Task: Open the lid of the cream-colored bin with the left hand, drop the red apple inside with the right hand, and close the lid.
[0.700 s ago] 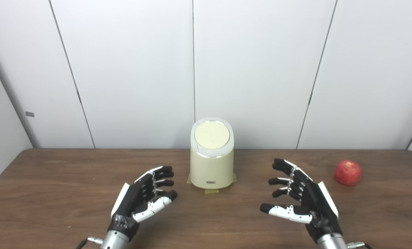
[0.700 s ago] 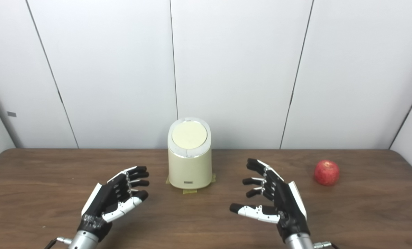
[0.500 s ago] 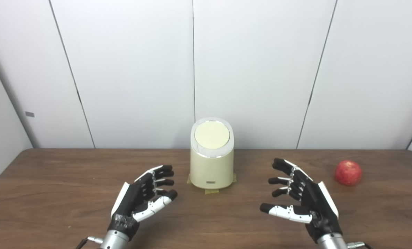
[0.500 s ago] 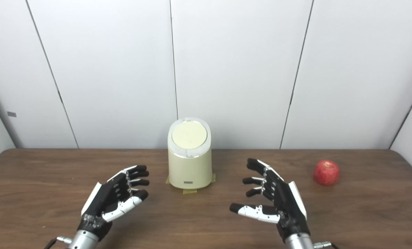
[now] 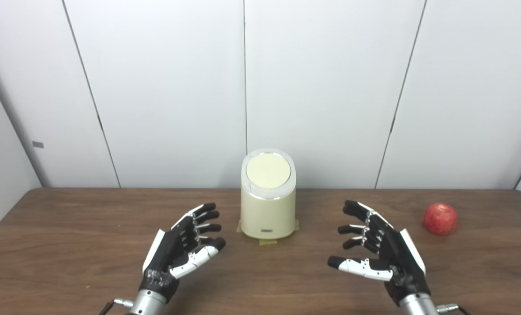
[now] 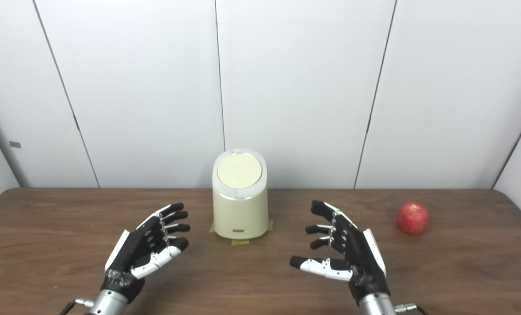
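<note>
Both hands empty, lid down, apple off at the right.

In your left eye view, the cream-colored bin [image 5: 267, 205] stands mid-frame on the worktop [image 5: 68, 227], lid [image 5: 268, 169] shut; the red apple [image 5: 440, 218] sits at the right edge, well apart. In your right eye view, the left hand [image 6: 148, 247] and right hand [image 6: 350, 256] flank the bin, fingers [image 6: 173, 216] spread, holding nothing.

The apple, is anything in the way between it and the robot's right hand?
No. Only bare table lies between the right hand and the red apple. The cream-colored bin stands off to the hand's other side, with its lid shut.
</note>
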You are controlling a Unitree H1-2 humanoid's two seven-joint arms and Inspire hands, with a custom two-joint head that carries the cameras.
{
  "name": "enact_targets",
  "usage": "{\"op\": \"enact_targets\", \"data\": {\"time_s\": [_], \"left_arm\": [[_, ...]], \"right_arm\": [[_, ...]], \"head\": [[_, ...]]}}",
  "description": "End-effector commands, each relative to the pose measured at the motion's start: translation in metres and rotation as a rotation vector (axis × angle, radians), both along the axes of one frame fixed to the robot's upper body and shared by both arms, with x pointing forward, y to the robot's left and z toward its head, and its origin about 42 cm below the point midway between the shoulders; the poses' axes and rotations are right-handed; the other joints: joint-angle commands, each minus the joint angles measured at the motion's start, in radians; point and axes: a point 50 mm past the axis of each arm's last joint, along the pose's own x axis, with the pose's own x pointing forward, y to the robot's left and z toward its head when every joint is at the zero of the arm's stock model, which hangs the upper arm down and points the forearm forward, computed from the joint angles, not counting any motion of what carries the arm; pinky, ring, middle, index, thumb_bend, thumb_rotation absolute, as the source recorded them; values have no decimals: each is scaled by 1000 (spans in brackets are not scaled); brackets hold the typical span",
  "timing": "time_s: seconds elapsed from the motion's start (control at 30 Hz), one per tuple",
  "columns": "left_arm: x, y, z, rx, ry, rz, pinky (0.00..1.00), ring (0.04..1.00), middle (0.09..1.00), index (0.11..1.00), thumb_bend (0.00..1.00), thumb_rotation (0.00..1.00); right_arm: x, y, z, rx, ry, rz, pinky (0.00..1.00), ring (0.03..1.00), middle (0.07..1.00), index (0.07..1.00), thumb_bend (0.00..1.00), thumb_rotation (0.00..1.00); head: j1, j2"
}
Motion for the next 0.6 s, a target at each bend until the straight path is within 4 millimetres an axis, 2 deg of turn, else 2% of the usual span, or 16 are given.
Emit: {"op": "enact_targets", "data": {"time_s": [0.0, 0.07, 0.17, 0.27, 0.57], "left_arm": [[16, -8, 31, 3, -112, -5, 662, 828, 902, 930, 763, 332], [23, -10, 39, 25, -134, 0, 717, 877, 938, 971, 793, 367], [37, -12, 54, 57, -162, -12, 852, 955, 973, 997, 838, 414], [49, -15, 67, 91, -184, -33, 943, 994, 992, 1000, 821, 404], [89, -29, 108, 155, -232, -5, 1000, 1000, 1000, 1000, 869, 368]], "right_arm": [[9, 2, 20, 6, -97, 19, 503, 663, 816, 794, 777, 88], [10, 2, 20, 8, -93, 18, 505, 666, 818, 795, 780, 91], [11, 2, 19, 5, -95, 22, 497, 667, 826, 798, 767, 87], [12, 2, 18, 6, -94, 23, 497, 667, 824, 795, 763, 84], [13, 3, 20, 15, -99, 25, 505, 671, 827, 797, 753, 85]], "head": [[-1, 0], [0, -3], [3, -7], [4, -11], [9, -14]]}}
